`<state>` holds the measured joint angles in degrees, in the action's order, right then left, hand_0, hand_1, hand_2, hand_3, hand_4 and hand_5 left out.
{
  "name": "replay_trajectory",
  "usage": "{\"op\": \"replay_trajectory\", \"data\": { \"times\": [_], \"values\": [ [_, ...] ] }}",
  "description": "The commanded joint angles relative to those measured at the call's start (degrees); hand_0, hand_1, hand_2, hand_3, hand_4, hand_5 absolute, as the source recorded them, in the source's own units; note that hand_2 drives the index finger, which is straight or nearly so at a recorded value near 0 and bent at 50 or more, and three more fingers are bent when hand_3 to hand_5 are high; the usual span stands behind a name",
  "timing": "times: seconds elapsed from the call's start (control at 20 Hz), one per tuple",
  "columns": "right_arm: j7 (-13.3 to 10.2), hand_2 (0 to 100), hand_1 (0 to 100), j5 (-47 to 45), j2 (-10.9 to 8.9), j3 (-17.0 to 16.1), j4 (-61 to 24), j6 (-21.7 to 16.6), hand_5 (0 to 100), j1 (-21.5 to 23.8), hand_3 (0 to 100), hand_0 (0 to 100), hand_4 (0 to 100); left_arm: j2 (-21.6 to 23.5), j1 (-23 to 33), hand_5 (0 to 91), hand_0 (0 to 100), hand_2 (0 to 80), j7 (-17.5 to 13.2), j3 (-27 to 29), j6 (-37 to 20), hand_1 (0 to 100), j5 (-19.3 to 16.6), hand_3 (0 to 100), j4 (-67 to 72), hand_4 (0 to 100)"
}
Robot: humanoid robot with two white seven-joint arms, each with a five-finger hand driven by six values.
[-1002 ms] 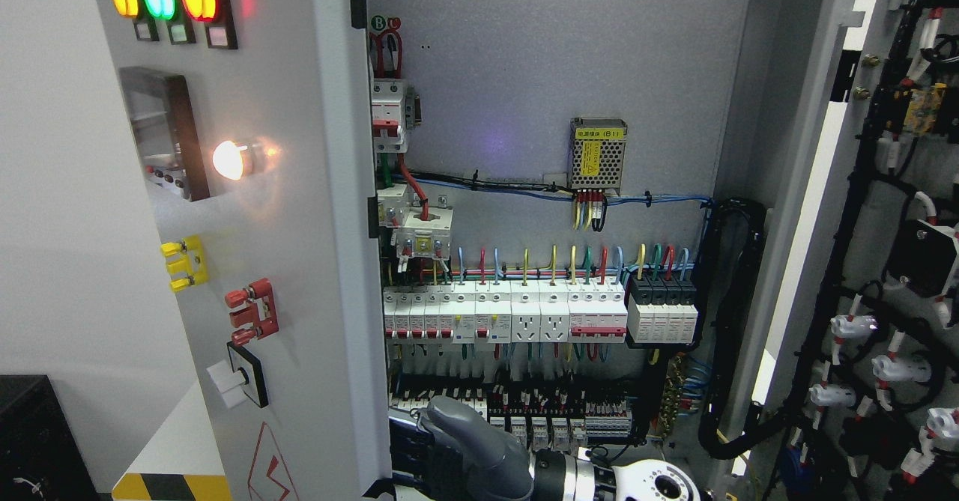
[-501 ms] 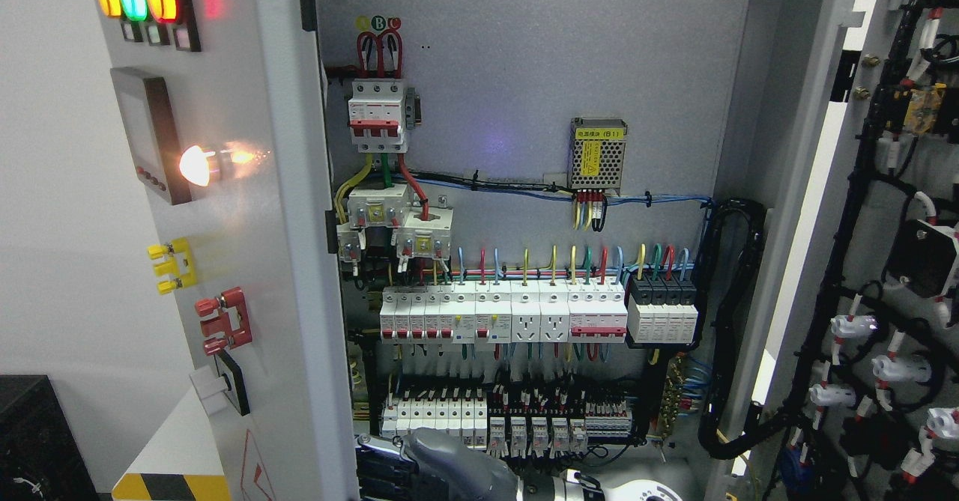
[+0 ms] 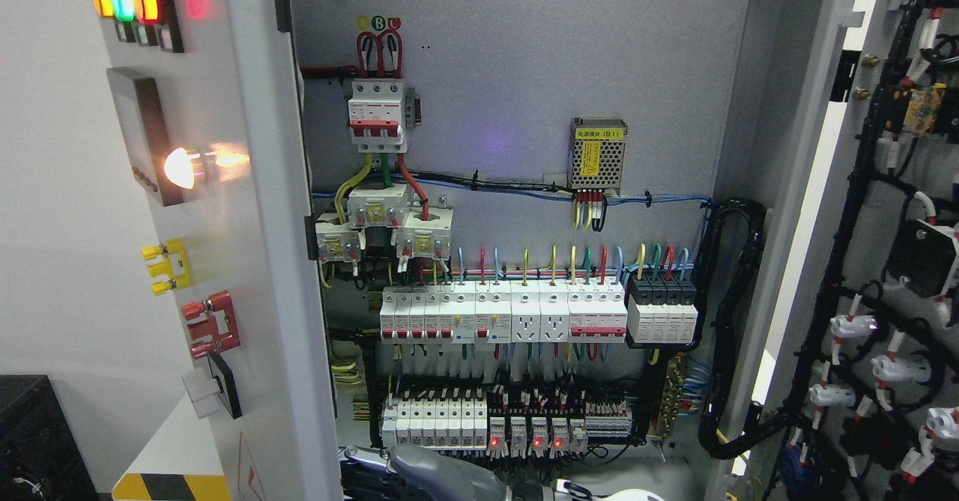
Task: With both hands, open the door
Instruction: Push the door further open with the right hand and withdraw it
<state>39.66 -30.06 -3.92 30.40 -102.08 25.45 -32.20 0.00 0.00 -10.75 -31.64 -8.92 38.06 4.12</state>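
Note:
The grey left door (image 3: 247,261) of the electrical cabinet stands swung out to the left, its front face carrying lamps and switches. The right door (image 3: 884,276) is wide open at the right, showing its wired inner side. My right hand (image 3: 408,475) shows only as a grey back and dark parts at the bottom edge, just right of the left door's lower edge, with its white wrist (image 3: 629,495) trailing right. Whether it touches the door is hidden. My left arm is out of sight.
Inside the cabinet are a row of white breakers (image 3: 502,314), a red-and-white main breaker (image 3: 378,115), a mesh power supply (image 3: 597,153) and relays (image 3: 524,430). A black box (image 3: 34,441) and a yellow-black striped edge (image 3: 172,486) lie lower left.
The left door has swung further left, uncovering more breakers and wiring. My right hand has moved left and sunk lower, nearly out of the picture.

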Motion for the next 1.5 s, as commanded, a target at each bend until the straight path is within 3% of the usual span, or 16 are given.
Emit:
{"op": "replay_trajectory", "data": {
  "times": [0.0,0.85,1.25,1.45],
  "values": [
    [-1.77,0,0,0.88,0.66,3.78,-0.49,-0.14,0,0.12,0,0,0,-0.18,-0.88,0.0,0,0.0,0.03,0.00,-0.30,0,0.00,0,0.02,0],
    [-1.78,0,0,1.15,5.41,7.74,-0.49,-0.23,0,0.21,0,0,0,-0.18,-0.88,0.0,0,0.0,0.03,0.00,-0.30,0,0.00,0,-0.07,0],
    [-2.74,0,0,5.19,8.66,9.94,-0.14,-0.23,0,0.21,0,0,0,-0.09,-0.88,0.0,0,0.0,0.03,0.00,-0.30,0,0.00,0,-0.07,0],
    [-3.18,0,0,5.89,9.36,10.73,0.03,-0.23,0,0.21,0,0,0,-0.09,-0.79,0.0,0,0.0,0.03,0.00,-0.30,0,0.00,0,-0.07,0]
  ]
}}
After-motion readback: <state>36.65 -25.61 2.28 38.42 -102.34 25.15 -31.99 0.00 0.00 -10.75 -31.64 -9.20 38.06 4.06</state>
